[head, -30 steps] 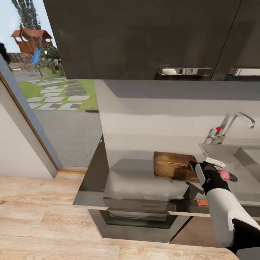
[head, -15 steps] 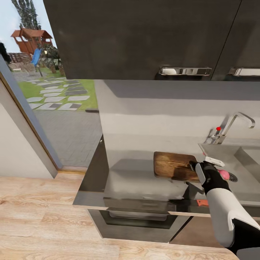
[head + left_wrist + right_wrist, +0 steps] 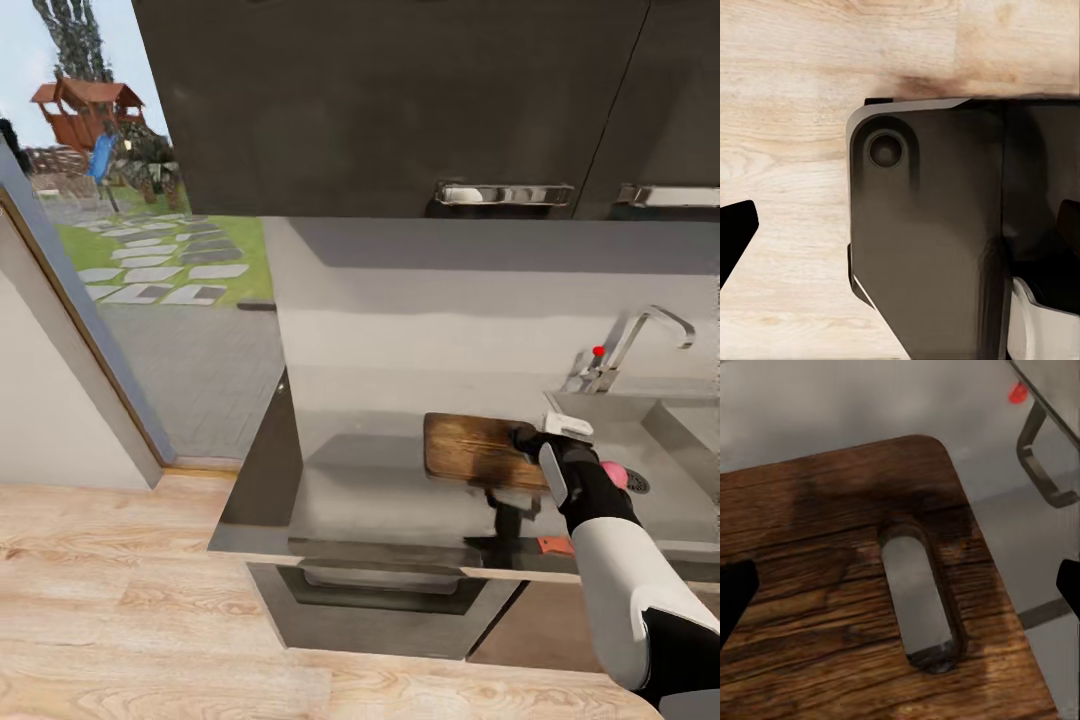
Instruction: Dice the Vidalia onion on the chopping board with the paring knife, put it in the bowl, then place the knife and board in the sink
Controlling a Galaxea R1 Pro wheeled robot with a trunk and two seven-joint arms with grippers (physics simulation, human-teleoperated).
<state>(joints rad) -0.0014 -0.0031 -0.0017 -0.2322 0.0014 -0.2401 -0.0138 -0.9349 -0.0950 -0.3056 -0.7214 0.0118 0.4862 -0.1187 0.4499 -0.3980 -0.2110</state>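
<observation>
My right gripper [image 3: 528,447] hangs spread, grasping nothing, over the chopping board [image 3: 478,451] at centre-right, the onion [image 3: 614,473] lying in the sink [image 3: 668,432].

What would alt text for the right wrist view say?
A dark wooden chopping board with a slot handle lies on the grey countertop just below the camera. The black fingers sit wide apart at the frame edges, holding nothing.
</observation>
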